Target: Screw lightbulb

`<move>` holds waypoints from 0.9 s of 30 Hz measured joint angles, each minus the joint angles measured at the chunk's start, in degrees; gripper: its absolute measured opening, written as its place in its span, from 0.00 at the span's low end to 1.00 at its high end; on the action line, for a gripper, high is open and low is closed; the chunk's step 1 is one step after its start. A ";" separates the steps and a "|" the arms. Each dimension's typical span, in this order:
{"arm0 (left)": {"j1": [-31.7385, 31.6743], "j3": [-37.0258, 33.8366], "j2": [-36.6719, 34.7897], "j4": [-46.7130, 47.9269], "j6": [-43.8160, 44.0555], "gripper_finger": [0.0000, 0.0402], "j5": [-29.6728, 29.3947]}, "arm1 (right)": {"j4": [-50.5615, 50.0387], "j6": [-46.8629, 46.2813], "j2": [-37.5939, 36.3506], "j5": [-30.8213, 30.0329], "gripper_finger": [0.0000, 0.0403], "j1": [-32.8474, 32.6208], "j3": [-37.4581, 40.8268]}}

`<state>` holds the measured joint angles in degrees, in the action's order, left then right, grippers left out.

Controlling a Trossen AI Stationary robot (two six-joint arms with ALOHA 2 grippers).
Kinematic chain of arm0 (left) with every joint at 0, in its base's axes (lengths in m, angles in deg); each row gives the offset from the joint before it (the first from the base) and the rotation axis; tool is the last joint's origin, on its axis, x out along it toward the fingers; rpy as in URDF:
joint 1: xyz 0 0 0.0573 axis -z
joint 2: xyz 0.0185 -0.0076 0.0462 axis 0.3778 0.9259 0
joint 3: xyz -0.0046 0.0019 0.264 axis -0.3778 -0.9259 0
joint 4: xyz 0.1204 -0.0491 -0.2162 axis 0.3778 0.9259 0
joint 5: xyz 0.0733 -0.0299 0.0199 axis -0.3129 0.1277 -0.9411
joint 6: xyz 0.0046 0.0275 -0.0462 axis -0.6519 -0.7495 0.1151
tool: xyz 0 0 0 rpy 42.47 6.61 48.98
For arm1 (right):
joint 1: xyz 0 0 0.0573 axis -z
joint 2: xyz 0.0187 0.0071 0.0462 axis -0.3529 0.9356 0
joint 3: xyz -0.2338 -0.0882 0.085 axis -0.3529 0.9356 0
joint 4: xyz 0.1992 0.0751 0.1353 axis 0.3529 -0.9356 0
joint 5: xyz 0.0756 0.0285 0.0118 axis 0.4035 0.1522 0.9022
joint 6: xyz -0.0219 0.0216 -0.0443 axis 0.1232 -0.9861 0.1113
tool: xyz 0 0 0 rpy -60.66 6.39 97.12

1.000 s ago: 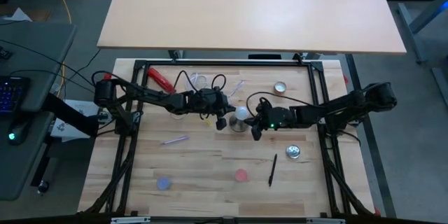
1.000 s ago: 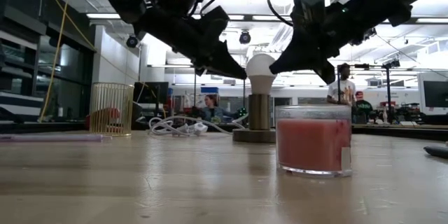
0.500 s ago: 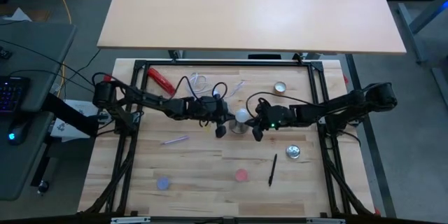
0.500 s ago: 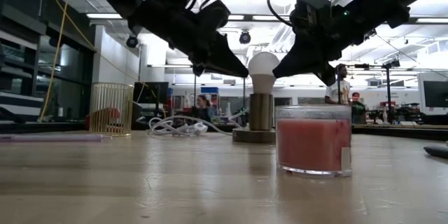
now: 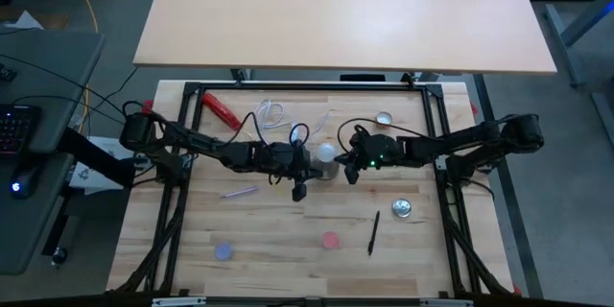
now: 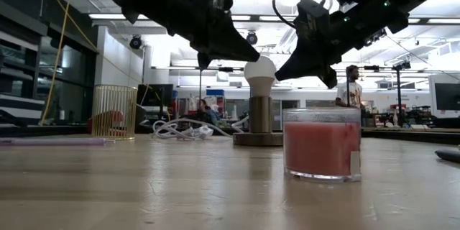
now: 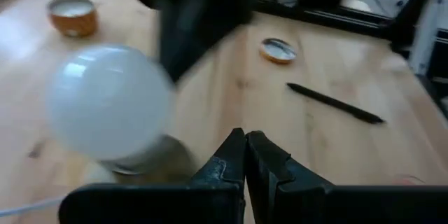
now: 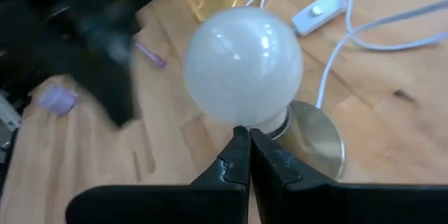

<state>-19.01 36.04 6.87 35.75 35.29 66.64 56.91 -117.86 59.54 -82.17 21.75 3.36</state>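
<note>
A white lightbulb [image 5: 327, 153] stands upright in a round metal socket stand [image 6: 257, 138] near the middle of the wooden bench [image 5: 269, 230]. The left pincer [image 5: 299, 188] hangs just beside it, fingers pressed together, holding nothing. The right pincer [image 5: 349, 175] hangs at the bulb's other side, also closed and empty.

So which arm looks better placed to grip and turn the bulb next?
Probably the right. The right gripper sits beside the lightbulb and faces it squarely in its wrist view. The left gripper lies nearer the table's front, with the bulb off to one side. Both are shut and must open first.
</note>
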 joint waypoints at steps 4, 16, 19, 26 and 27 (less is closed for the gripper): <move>2.94 0.00 -1.51 1.08 1.45 0.00 0.21 | 0.04 1.47 0.00 0.22 0.00 2.35 0.00; -2.79 0.00 -9.26 11.85 -10.96 0.00 -14.53 | -0.50 0.96 -0.04 8.25 0.00 1.71 0.00; -8.30 0.00 -7.72 11.32 -11.06 0.00 -9.80 | -0.44 -0.79 -0.07 6.73 0.00 -0.25 0.00; -14.06 -0.02 -2.06 3.98 -12.10 0.00 3.01 | 2.62 -1.21 -0.11 2.09 0.00 -1.84 -0.02; -14.11 -0.03 -1.40 3.16 -12.12 0.00 3.19 | 2.95 -1.52 -0.11 1.95 0.00 -1.78 -0.02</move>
<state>-33.11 36.01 5.47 38.91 23.17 69.83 59.86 -119.38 59.43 -80.22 19.96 3.33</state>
